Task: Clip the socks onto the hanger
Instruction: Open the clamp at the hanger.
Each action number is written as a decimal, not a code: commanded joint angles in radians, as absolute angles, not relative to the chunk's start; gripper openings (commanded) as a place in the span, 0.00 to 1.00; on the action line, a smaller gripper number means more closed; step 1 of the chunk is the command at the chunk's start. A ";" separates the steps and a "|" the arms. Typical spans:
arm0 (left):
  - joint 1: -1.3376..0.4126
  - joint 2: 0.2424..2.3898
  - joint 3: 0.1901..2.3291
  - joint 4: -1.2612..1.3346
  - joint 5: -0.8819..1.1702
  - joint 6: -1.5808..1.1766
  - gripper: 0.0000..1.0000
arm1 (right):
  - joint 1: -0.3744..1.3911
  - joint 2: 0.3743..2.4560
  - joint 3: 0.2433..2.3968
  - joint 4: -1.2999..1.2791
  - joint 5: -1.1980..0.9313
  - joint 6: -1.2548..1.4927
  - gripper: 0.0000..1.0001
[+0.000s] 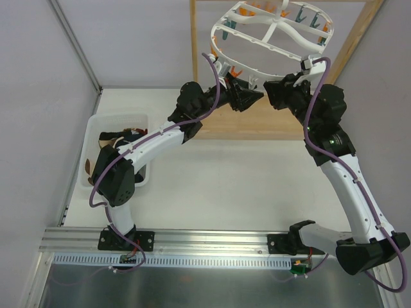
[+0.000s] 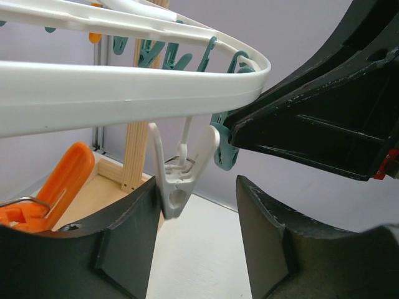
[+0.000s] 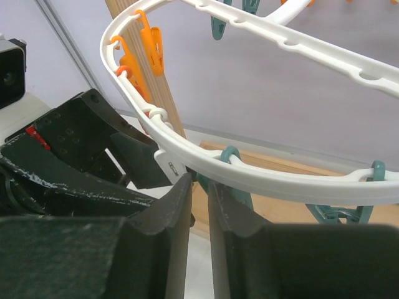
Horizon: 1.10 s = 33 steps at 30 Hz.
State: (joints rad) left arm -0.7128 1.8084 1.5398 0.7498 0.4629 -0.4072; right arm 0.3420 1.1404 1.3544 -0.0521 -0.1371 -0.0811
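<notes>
The white oval hanger (image 1: 277, 21) hangs from the stand at the top, ringed with orange and teal pegs. Both grippers meet under its near rim (image 2: 124, 96). My left gripper (image 2: 199, 199) is open, and a white peg (image 2: 177, 187) hangs between its fingers, touching the left finger (image 2: 124, 237). No sock is in it. Beside it, my right gripper (image 3: 201, 187) is shut on a teal peg (image 3: 234, 162) under the rim (image 3: 262, 177). In the left wrist view that teal peg (image 2: 223, 149) sits at the right gripper's black tips. Socks (image 1: 112, 138), tan and dark, lie in the bin at the left.
The light wooden stand (image 1: 257, 122) stands behind the grippers, its post (image 3: 159, 87) close to the hanger's rim. A white bin (image 1: 96, 125) sits at the table's left side by the grey wall. An orange peg (image 2: 68, 177) hangs left of my left finger.
</notes>
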 commanded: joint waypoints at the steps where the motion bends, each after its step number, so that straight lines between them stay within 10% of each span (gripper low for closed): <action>1: -0.713 1.805 1.565 0.834 0.465 -0.364 0.48 | 0.331 1.132 1.411 -0.020 -0.146 -0.072 0.20; 14: -0.713 1.789 1.549 0.834 0.374 -0.330 0.02 | 0.330 1.120 1.451 -0.089 -0.190 -0.051 0.24; 33: -0.908 1.689 1.391 0.903 -0.029 0.012 0.00 | 0.360 1.137 1.569 -0.308 -0.269 0.081 0.37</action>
State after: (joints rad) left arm -0.8909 1.7527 1.4029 0.8322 0.0750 -0.0830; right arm 0.3496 1.1393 1.5242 -0.2604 -0.2794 0.0635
